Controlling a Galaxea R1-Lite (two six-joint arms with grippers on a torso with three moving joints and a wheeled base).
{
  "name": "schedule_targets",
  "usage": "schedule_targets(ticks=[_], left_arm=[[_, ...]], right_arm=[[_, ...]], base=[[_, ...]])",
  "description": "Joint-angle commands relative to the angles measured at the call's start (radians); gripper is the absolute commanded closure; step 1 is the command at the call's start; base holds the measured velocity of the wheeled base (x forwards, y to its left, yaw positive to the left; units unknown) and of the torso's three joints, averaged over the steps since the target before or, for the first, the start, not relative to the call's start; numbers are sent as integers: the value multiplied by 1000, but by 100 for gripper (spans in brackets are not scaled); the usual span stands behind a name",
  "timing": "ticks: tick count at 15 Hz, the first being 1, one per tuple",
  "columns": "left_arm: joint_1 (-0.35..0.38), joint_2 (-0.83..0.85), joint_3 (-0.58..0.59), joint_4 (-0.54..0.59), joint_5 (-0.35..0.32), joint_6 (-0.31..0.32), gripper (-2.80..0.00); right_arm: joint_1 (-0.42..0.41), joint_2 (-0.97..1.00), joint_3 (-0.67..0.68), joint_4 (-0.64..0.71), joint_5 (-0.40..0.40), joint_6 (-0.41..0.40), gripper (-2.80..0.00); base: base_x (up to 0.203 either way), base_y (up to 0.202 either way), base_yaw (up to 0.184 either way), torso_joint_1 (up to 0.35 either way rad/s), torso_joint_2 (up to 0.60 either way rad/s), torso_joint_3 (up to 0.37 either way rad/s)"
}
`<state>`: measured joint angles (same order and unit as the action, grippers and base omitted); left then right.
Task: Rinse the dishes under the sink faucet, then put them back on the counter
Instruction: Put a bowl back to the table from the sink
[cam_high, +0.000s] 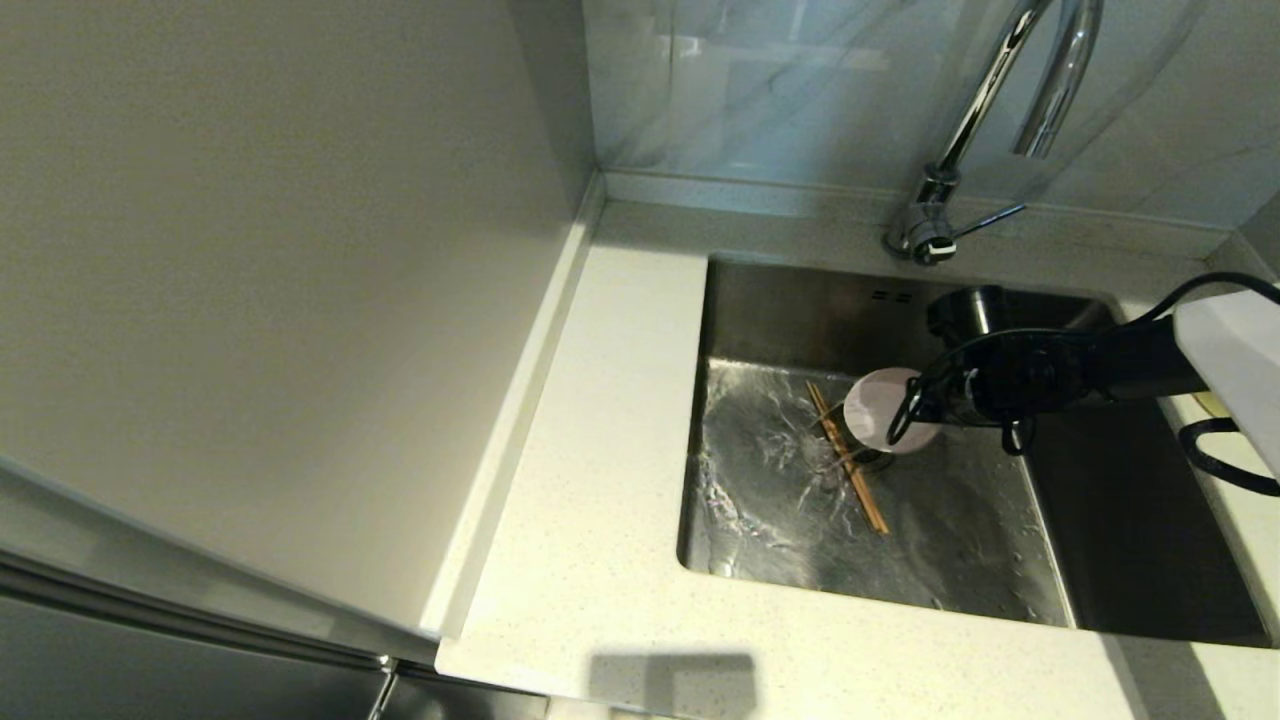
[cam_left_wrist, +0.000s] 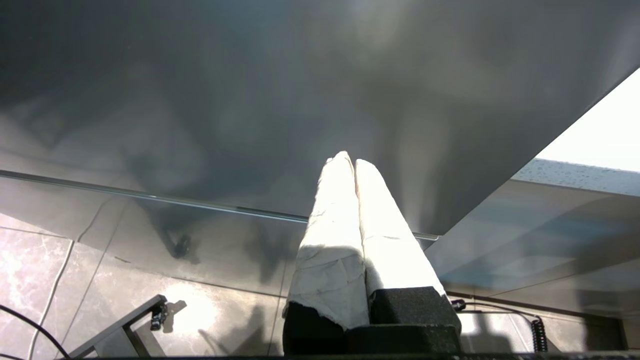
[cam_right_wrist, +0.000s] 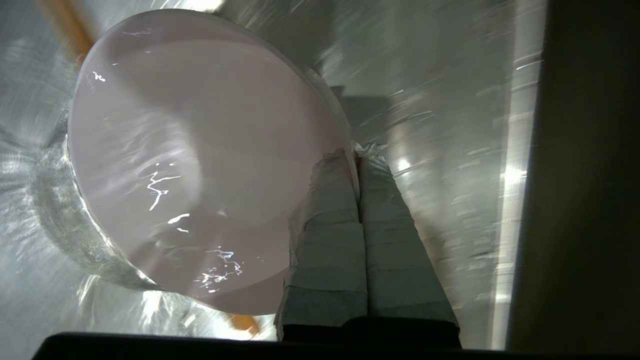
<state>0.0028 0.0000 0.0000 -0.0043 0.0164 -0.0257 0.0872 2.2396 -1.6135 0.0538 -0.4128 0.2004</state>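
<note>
The right gripper (cam_right_wrist: 357, 160) pinches the pale-pink dish (cam_high: 880, 410) by its rim, tilted on edge over the sink (cam_high: 960, 560) — likely to shed water. 2 chopsticks (cam_high: 848, 458) lie just below it. The left gripper (cam_left_wrist: 354, 165), pressed together, is parked away.

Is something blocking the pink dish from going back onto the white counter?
Nothing visible. The right pincer holds the small round pale-pink dish above the steel sink; the speckled off-white counter beside it looks bare.
</note>
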Motion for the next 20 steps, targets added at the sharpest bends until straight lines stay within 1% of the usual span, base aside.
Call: schedule_targets(ticks=[1,3,4,5,6,8,9,10,12,14,15,17,20], left_arm=[[0,-3,0,0,0,0,0],[0,-3,0,0,0,0,0],[0,-3,0,0,0,0,0],[0,-3,0,0,0,0,0],[0,-3,0,0,0,0,0],[0,-3,0,0,0,0,0],[0,-3,0,0,0,0,0],[0,-3,0,0,0,0,0],[0,-3,0,0,0,0,0],[0,-3,0,0,0,0,0],[0,-3,0,0,0,0,0],[0,-3,0,0,0,0,0],[0,-3,0,0,0,0,0]], right_arm=[[-18,-49,21,-50,-16,-4,0],[-34,-67,30,-129,-36,-40,0],[-38,-74,41,-181,-66,-59,0],[-41,-86,81,-240,-89,-87,0],[-49,-103,133,-323,-96,-130,0],[-83,-149,244,-549,-86,-284,0],[-104,-173,274,-632,-63,-346,0],[-119,-197,287,-693,-44,-374,0],[-139,-231,308,-773,-38,-385,0],[-168,-273,362,-839,-34,-431,0],[-184,-300,406,-869,-17,-455,0],[-221,-360,493,-906,42,-493,0],[-259,-437,589,-969,59,-507,0]], base=[[0,0,0,0,0,0],[0,0,0,0,0,0],[0,0,0,0,0,0],[0,0,0,0,0,0],[0,0,0,0,0,0],[0,0,0,0,0,0],[0,0,0,0,0,0],[0,0,0,0,0,0],[0,0,0,0,0,0],[0,0,0,0,0,0],[0,0,0,0,0,0],[0,0,0,0,0,0],[0,0,0,0,0,0]])
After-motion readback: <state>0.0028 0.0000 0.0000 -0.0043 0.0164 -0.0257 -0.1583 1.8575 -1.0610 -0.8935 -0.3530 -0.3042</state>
